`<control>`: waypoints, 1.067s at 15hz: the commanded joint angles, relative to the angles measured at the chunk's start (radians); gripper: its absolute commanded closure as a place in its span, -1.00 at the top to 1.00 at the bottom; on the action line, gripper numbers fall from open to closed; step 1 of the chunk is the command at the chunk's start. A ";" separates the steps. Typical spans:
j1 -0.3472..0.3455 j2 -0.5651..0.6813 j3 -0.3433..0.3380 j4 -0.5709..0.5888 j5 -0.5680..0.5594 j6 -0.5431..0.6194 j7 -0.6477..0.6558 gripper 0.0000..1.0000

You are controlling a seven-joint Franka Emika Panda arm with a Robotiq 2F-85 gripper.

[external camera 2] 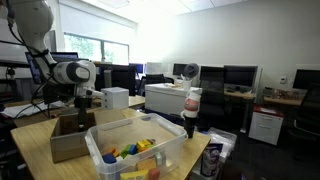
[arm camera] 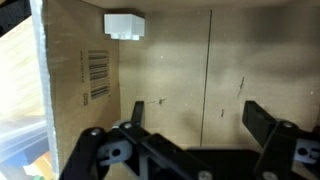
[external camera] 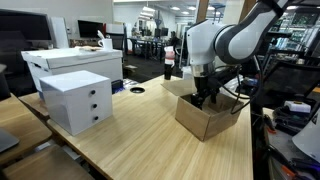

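Cardboard box (external camera: 205,118) stands open on the wooden table (external camera: 130,145), near a clear plastic bin (external camera 2: 140,150) in an exterior view. The jaws hang down inside the box, spread wide and gripping nothing. In the wrist view, a small white block (arm camera: 124,24) lies on the cardboard beyond them.

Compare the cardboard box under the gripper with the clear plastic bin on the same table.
The cardboard box is brown and opaque; the clear plastic bin is see-through. The box holds a small white block, seen in the wrist view; the bin holds colourful toys. The open gripper hangs at the box's opening, away from the bin. Both are open-topped and stand on the wooden table.
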State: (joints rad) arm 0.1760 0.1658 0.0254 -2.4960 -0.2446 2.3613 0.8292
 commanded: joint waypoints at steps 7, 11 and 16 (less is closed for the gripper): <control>-0.021 -0.109 0.009 -0.137 0.004 0.083 0.011 1.00; -0.039 -0.142 0.004 -0.203 0.020 0.151 0.015 1.00; -0.068 -0.164 0.001 -0.244 0.060 0.159 0.012 1.00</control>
State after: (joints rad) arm 0.1320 0.0512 0.0226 -2.6845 -0.2233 2.4939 0.8362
